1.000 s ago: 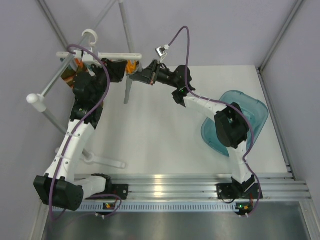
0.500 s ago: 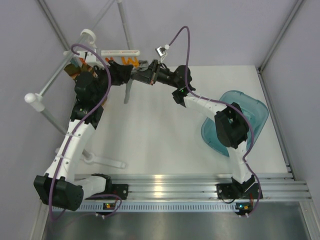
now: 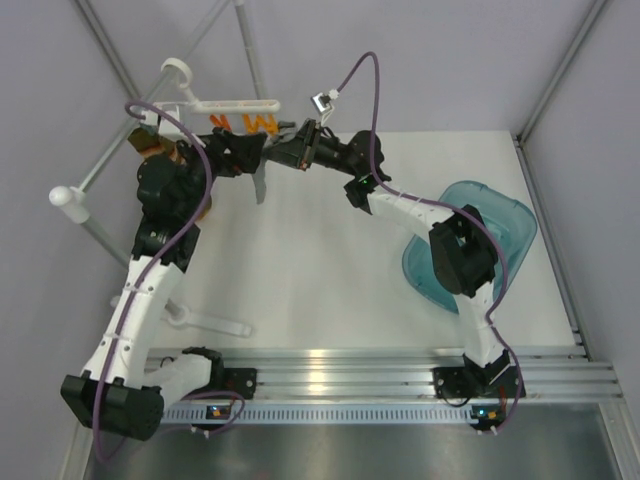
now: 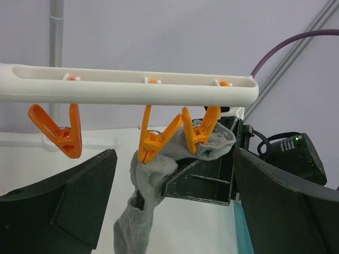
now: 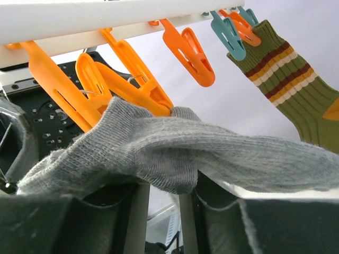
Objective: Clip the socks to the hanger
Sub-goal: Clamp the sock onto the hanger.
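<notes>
Left wrist view puts the grey sock (image 4: 157,177) at frame centre, between the jaws of your left gripper (image 4: 175,156), which stand wide apart and touch nothing. Its long axis runs from the orange clips (image 4: 152,138) under the hanger (image 4: 127,91) down toward the lower left. The right gripper (image 5: 165,203) is nearer: its jaws are opening at the sock's upper end, just below those clips. Whether a clip bites it, you cannot tell.
</notes>
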`<state>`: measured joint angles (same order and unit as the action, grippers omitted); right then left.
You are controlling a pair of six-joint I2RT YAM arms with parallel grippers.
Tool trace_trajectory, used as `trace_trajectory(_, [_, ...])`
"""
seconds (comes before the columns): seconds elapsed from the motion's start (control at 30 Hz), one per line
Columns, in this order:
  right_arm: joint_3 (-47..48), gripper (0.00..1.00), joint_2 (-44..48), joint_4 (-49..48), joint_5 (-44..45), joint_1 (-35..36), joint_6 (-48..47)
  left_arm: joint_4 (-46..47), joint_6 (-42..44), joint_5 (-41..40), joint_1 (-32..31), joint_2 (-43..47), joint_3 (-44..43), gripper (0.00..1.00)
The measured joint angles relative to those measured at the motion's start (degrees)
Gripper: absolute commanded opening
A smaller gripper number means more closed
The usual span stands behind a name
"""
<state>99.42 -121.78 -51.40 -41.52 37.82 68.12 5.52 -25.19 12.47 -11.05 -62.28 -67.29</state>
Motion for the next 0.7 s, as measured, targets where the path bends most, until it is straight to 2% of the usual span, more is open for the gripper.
trace_trajectory(0.13, [0.00, 0.40, 0.00, 0.02, 0.00, 0.00, -0.07, 0.46, 0.13, 0.11, 0.00, 1.11, 0.24, 0.97])
trace_trajectory(0.33, [-1.20, 0.52, 0.00, -0.26, -0.13, -0.02, -0.50, 0.50, 1.99, 1.09, 0.00, 1.29, 0.22, 0.98])
trace_trajectory(0.43, [-4.44, 0.57, 0.02, -0.81, -0.24, -0.13, -0.68, -0.55, 3.98, 2.45, 0.00, 1.18, -0.31, 0.98])
trace_trajectory(0.7, [-18.21, 0.70, 4.81, 1.22, -2.01, -2.34, -2.60, -10.99, 12.26, 4.94, -0.04, 0.04, -6.34, 0.98])
